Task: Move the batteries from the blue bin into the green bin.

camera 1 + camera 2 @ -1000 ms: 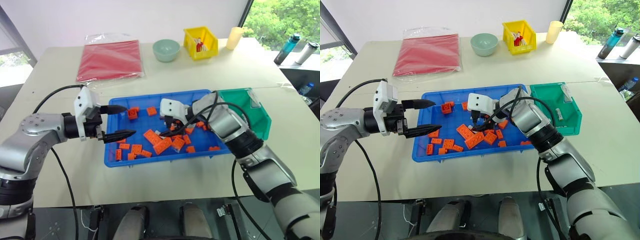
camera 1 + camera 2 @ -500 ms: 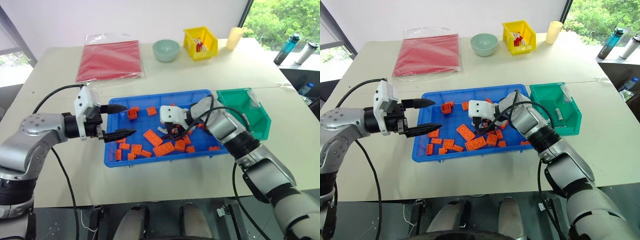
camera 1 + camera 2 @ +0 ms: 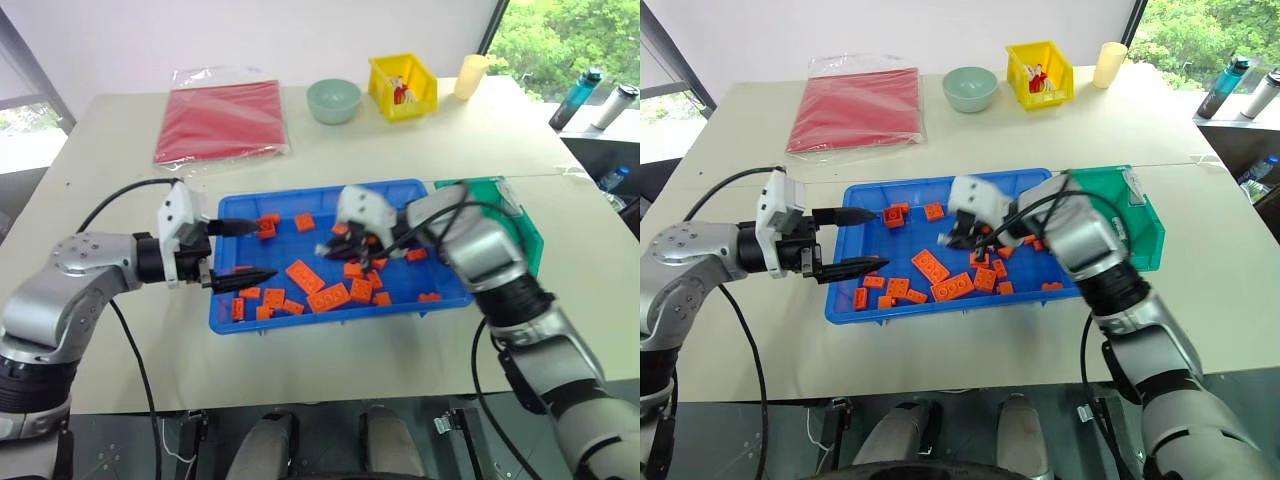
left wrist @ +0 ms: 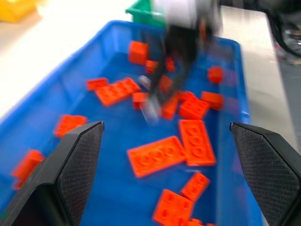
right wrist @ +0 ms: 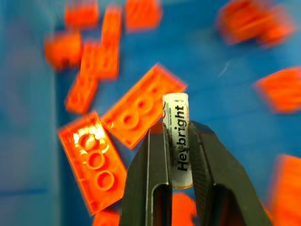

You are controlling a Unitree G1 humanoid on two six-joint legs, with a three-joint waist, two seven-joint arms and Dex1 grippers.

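Right wrist view: right gripper (image 5: 179, 141) fingers pinch a battery (image 5: 178, 136), lengthwise, above the blue bin (image 3: 228, 318). Green bin (image 3: 520, 232) sits just beyond, counter's right. Left gripper (image 3: 238, 250) gapes empty.

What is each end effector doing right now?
Left end effector: open, empty, at the blue bin's edge.
Right end effector: shut on a battery.

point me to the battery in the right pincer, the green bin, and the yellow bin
White cylindrical battery (image 5: 178, 141), right wrist view, printed side between the fingers.
Teal-green plastic bin (image 3: 1145, 225), right eye view, right-hand wall.
Small yellow plastic bin (image 3: 1020, 55), right eye view, front-left rim.
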